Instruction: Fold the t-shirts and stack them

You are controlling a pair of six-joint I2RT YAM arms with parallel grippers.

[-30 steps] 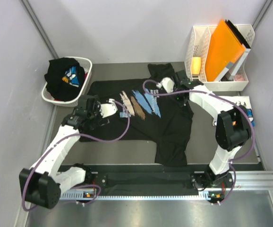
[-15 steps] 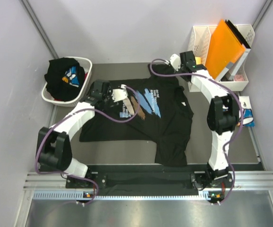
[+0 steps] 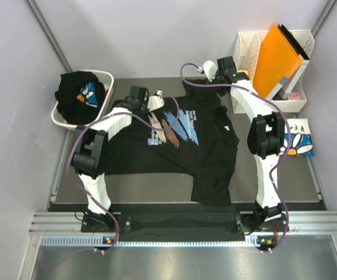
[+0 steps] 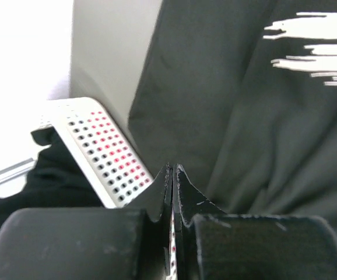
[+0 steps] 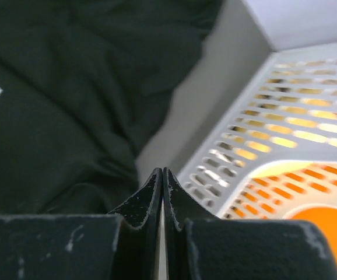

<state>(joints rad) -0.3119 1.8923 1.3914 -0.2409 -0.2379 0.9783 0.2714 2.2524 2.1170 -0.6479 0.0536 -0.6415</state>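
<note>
A black t-shirt (image 3: pixel 209 146) with a blue, white and tan brush-stroke print lies spread flat on the table, and shows under both wrist cameras (image 4: pixel 244 116) (image 5: pixel 58 87). My left gripper (image 3: pixel 134 96) (image 4: pixel 172 170) hovers over its far-left corner beside the basket, jaws shut with nothing between them. Over the shirt's far-right corner, by the white organizer, my right gripper (image 3: pixel 230 70) (image 5: pixel 162 172) is also shut and empty. A folded white tee with a blue daisy print (image 3: pixel 299 144) lies at the right edge. Another black tee (image 3: pixel 78 93) is heaped in the basket.
The white laundry basket (image 3: pixel 107 76) (image 4: pixel 98 151) stands at the far left. At the far right, a white perforated file organizer (image 3: pixel 273 106) (image 5: pixel 273 128) holds an orange folder (image 3: pixel 276 58). Grey walls close in on both sides.
Both arms have stretched out to the shirt's far corners. The left gripper went from open to shut. The right arm swung away from the folded white tee, which now shows.
</note>
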